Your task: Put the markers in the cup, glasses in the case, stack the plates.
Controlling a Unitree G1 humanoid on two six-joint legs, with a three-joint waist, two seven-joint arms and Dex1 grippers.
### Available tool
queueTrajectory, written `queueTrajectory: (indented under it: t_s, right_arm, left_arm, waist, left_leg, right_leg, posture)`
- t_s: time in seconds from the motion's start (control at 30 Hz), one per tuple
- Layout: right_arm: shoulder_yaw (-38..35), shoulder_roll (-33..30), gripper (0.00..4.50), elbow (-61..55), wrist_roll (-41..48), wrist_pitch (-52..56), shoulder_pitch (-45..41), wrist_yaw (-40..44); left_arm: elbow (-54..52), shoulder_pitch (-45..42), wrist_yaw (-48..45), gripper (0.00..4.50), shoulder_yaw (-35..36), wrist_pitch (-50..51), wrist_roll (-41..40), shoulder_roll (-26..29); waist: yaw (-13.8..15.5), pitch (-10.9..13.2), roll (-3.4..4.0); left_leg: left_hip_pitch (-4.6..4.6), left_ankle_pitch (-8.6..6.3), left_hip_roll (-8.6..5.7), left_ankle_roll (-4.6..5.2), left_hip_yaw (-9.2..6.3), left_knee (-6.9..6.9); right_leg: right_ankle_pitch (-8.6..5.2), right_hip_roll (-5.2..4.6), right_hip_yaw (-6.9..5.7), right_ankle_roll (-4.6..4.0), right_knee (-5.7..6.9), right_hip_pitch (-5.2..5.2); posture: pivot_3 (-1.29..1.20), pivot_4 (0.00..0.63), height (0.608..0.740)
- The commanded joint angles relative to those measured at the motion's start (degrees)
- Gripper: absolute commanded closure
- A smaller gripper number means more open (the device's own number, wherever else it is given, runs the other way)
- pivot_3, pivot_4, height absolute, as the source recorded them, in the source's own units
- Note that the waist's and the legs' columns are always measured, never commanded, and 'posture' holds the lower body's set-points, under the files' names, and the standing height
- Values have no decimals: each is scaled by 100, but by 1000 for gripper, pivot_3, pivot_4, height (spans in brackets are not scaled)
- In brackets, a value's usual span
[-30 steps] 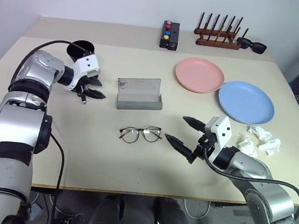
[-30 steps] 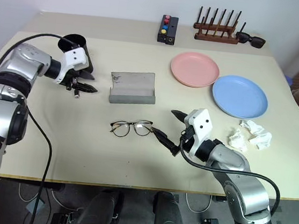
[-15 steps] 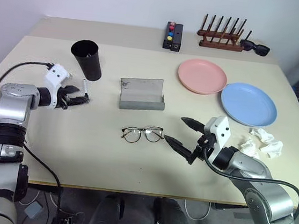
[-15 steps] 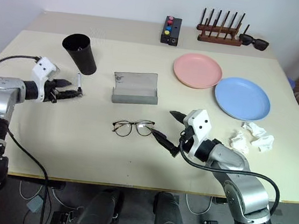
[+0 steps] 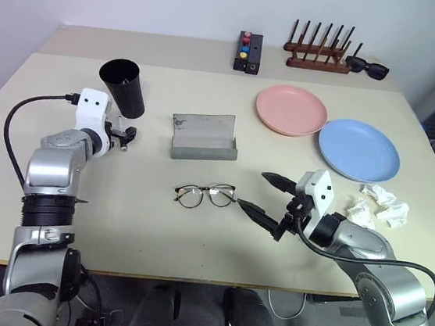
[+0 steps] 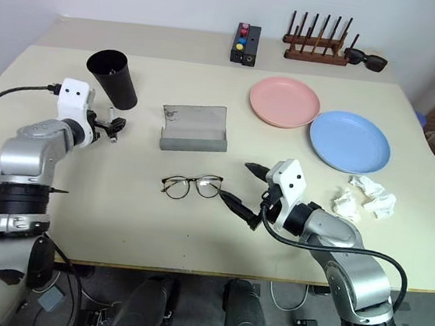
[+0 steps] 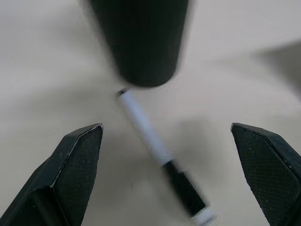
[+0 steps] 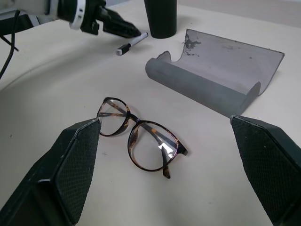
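Observation:
A white marker with a black cap (image 7: 146,129) lies flat on the table at the foot of the black cup (image 5: 124,85). My left gripper (image 5: 125,133) is open, its fingers spread either side of the marker without touching it. The wire-framed glasses (image 5: 204,195) lie folded in front of the open grey case (image 5: 203,138). My right gripper (image 5: 252,189) hovers open just right of the glasses, holding nothing. The pink plate (image 5: 290,108) and the blue plate (image 5: 358,149) lie side by side at the right, edges almost touching.
Along the far edge stand a black box with coloured buttons (image 5: 247,51), a wooden peg rack (image 5: 318,52) and black sunglasses (image 5: 366,67). Crumpled white tissues (image 5: 378,205) lie near the right edge, in front of the blue plate.
My left arm has swung round and dropped its elbow beside the cup. Its gripper, which held nothing, has opened wider and the white marker still lies on the table. The right arm kept still.

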Motion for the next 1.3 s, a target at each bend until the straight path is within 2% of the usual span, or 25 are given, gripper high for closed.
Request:
queueTrajectory:
  t_s: [0.03, 0.4, 0.5, 0.73, 0.87, 1.1, 1.2, 1.3]
  right_arm:
    - [-15, -17, 0, -112, 19, -38, -36, 25]
    - [15, 4, 0, -207, -29, -58, 89, -75]
    - [20, 13, 0, -236, -41, -63, 126, -106]
    - [2, -13, 0, -227, -37, -74, 126, -105]
    - [11, -22, 0, -205, -36, -76, 97, -82]
    - [14, -26, 0, -177, -43, -97, 107, -43]
    - [28, -7, 0, -173, -56, -114, 129, -35]
    - [60, 17, 0, -152, -70, -123, 129, -24]
  left_arm:
    - [262, -340, 818, 54, 209, 142, 51, -268]
    - [1633, -1198, 1500, 54, 144, -70, -74, -674]
    - [1776, -1280, 1809, 911, 324, -46, -163, -709]
    - [1957, -1329, 2340, 4458, 594, 2, -239, -643]
    - [1713, -1278, 2476, 4458, 649, -351, -246, -589]
    - [550, -814, 2520, 4458, 528, -888, -123, -435]
    - [-30, -631, 2743, 4458, 666, -1714, -13, -345]
    - [-569, -725, 2314, 4458, 803, -3086, -436, -426]
  waist:
    - [21, -1, -1]
    - [11, -1, -2]
    - [4, -1, -2]
    - [-16, -1, -2]
    - [-12, -1, -2]
    - [7, -1, -2]
    - [6, -1, -2]
    - [27, -1, -4]
  left_leg:
    - [0, 0, -2, -1, -2, 0]
    - [-1, 3, -11, -5, -2, 0]
    - [0, 3, -11, -5, -3, -1]
    - [3, 3, -9, -5, -2, -4]
    - [3, 3, -10, -7, -2, -3]
    - [-4, 5, -10, -11, -2, -4]
    - [-3, 5, -9, -12, -2, -5]
    - [-5, 6, -7, -15, -4, -5]
  right_leg:
    - [0, -1, -1, 0, -1, 2]
    - [0, -7, -4, 1, -3, 3]
    - [0, -7, -4, 1, -2, 2]
    - [0, -5, -3, 1, -2, 2]
    - [0, -6, -3, 1, -2, 2]
    - [1, -10, -3, 1, -5, -2]
    - [1, -11, -3, 1, -6, -1]
    - [1, -11, -4, 1, -8, -2]
  posture:
    - [0, 150, 735]
    - [0, 150, 735]
    - [0, 150, 735]
    - [0, 150, 735]
    - [0, 150, 735]
    - [0, 150, 735]
    - [0, 150, 735]
    - [0, 150, 735]
